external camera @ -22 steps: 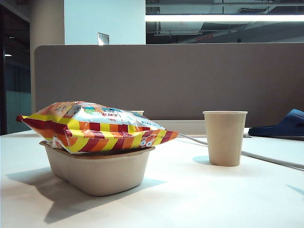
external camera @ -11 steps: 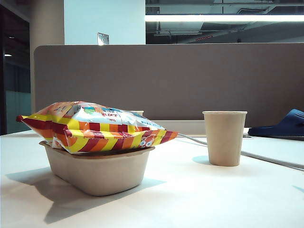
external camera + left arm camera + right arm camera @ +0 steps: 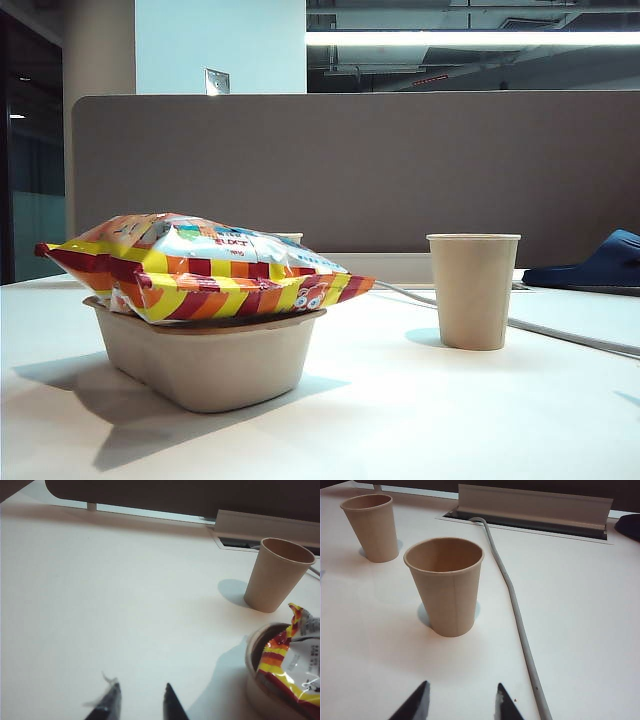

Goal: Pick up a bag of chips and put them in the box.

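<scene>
The bag of chips (image 3: 200, 270), glossy with red, orange and yellow stripes, lies flat across the top of the beige box (image 3: 215, 365) and overhangs both ends. The left wrist view shows one corner of the bag of chips (image 3: 295, 662) resting in the box (image 3: 252, 652). My left gripper (image 3: 141, 687) hangs open over bare table beside the box, nothing between its dark fingertips. My right gripper (image 3: 461, 686) is also open and empty, above the table in front of a tan paper cup (image 3: 447, 587). Neither gripper shows in the exterior view.
A tan paper cup (image 3: 473, 290) stands right of the box. A second cup (image 3: 371, 526) stands farther back, near the box (image 3: 277, 575). A grey cable (image 3: 517, 620) runs across the table from a cable slot (image 3: 530, 510). A brown partition (image 3: 400, 170) closes the back. A blue object (image 3: 600, 262) lies far right.
</scene>
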Available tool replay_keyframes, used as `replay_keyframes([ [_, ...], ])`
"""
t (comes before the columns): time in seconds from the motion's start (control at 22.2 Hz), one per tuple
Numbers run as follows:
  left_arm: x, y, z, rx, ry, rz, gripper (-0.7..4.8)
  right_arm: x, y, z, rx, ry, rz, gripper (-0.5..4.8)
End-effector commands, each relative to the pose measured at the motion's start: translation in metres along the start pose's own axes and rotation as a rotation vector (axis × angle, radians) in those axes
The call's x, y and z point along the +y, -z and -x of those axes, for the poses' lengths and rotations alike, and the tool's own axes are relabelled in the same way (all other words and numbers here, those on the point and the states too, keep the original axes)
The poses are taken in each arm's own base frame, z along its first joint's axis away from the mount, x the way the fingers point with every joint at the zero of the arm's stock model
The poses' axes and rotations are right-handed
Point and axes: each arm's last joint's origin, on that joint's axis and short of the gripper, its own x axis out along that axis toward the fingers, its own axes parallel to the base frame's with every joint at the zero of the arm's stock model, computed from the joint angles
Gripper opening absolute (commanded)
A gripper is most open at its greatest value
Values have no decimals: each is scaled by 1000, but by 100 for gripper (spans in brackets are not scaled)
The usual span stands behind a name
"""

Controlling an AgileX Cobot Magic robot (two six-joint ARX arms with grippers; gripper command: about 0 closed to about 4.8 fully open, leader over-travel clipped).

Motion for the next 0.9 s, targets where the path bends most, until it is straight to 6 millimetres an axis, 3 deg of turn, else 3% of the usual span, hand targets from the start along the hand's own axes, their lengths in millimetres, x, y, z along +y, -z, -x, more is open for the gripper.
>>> replay_keyframes([
  [0.05,0,1,0,11,-1,5,111,0,0,0,-7,-3,-2,167],
  [0.9,0,1,0,11,-5,4,111,-3,-1,0,-9,24,-6,167],
])
